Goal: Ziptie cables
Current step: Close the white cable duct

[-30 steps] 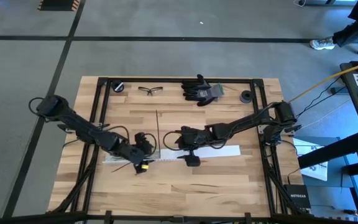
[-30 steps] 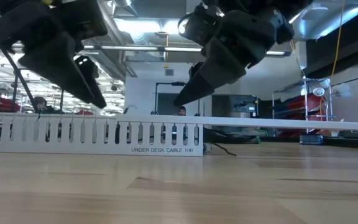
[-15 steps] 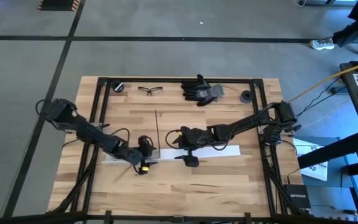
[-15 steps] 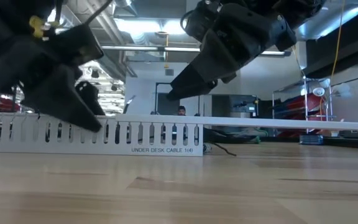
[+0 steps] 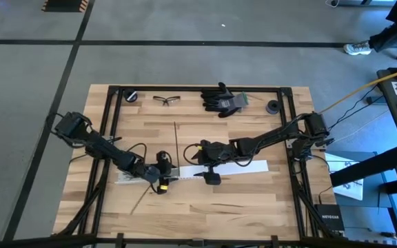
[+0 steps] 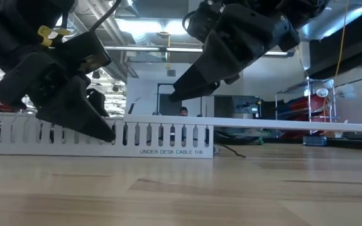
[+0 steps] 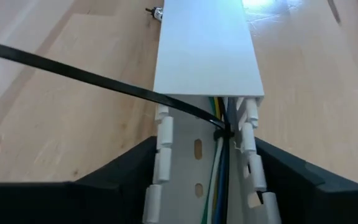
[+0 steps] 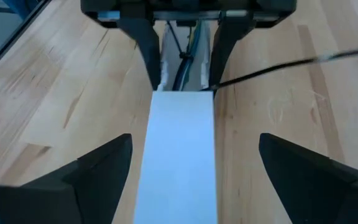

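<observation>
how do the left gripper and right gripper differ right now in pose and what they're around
The left gripper sits low, its fingers straddling the slotted cable rail where the cables and a black zip tie show. The right gripper hangs higher, open wide over the rail's flat white cover, touching nothing. In the low view the left gripper reaches the rail; the right gripper stays above it. Both face each other along the same rail.

Table (image 5: 253, 200) light wood, matt; slotted rail (image 7: 191, 155) seemingly smooth white plastic.
</observation>
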